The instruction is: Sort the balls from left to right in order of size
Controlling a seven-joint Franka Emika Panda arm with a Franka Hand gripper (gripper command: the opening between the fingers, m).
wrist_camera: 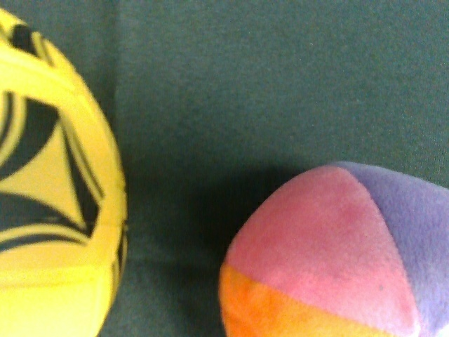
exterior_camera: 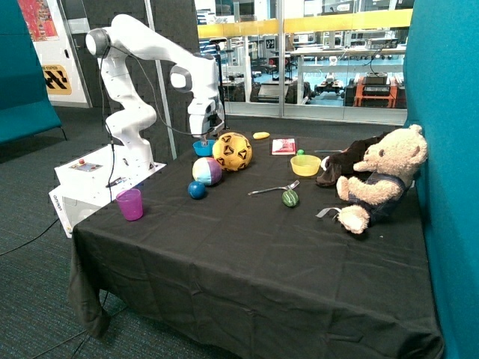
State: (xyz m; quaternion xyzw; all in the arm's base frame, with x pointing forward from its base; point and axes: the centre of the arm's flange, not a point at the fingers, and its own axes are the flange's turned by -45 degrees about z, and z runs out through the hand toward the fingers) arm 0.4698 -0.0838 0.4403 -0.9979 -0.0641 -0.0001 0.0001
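A large yellow-and-black football (exterior_camera: 232, 152) stands at the back of the black table. A plush ball of pink, purple and orange (exterior_camera: 207, 171) sits beside it. A small blue ball (exterior_camera: 197, 190) lies just in front of the plush ball. A green striped ball (exterior_camera: 290, 198) lies apart, near the teddy bear. My gripper (exterior_camera: 204, 136) hangs above the table behind the plush ball, next to the football. The wrist view looks straight down on the football (wrist_camera: 49, 210) and the plush ball (wrist_camera: 337, 260), with bare cloth between them.
A blue bowl (exterior_camera: 203, 148) sits behind the gripper. A purple cup (exterior_camera: 129, 204) stands near the table's corner. A yellow bowl (exterior_camera: 305, 165), a spoon (exterior_camera: 273, 188), a red card (exterior_camera: 284, 146) and a teddy bear (exterior_camera: 382, 179) are on the far side.
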